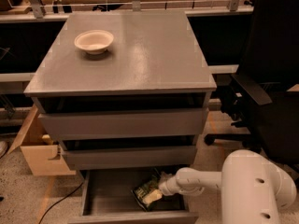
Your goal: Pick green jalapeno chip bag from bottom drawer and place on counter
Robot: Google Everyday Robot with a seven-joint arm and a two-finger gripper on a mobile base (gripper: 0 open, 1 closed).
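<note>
The bottom drawer (100, 192) is pulled open below the two upper grey drawers. The green jalapeno chip bag (142, 189) lies inside it, toward the right side. My gripper (154, 195) reaches into the drawer from the right and rests on the bag's near right part; my white arm (201, 180) extends back to the lower right. The grey counter (140, 50) on top carries a white bowl (94, 40) at its back left.
A black office chair (268, 85) stands right of the cabinet. A cardboard box (35, 148) sits on the floor at the left, with a cable (56, 204) beside it. A workbench runs along the back.
</note>
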